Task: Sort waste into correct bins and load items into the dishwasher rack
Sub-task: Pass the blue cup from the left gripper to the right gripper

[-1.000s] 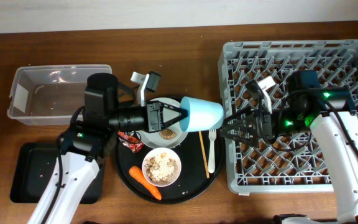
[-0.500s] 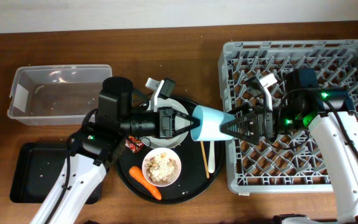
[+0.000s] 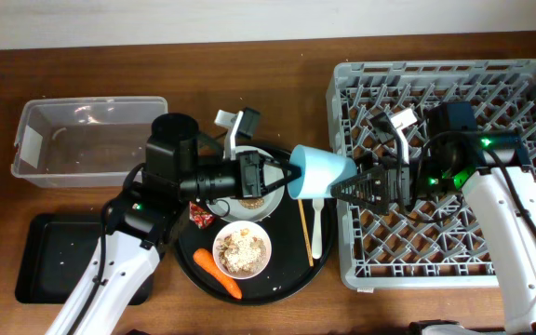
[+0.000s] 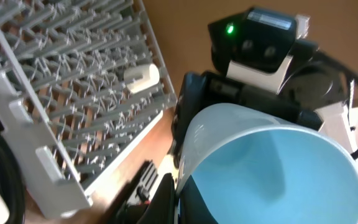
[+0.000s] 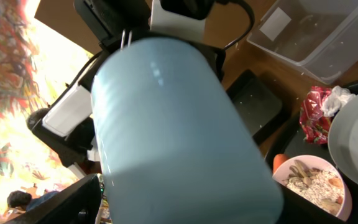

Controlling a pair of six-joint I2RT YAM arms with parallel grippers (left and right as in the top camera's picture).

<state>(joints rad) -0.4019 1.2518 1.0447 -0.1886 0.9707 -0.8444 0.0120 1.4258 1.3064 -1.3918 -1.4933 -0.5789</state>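
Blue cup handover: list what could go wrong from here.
1. The left gripper holds the blue cup only by its rim, tilted in mid-air. A slip would likely drop it onto the fork and chopstick below.
2. The right gripper sits at the cup's base with jaws open. If the left lets go before they close, the cup could fall.

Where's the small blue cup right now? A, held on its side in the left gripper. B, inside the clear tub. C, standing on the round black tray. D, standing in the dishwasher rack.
A: the left gripper grips the small blue cup by its rim and holds it sideways, off every surface.
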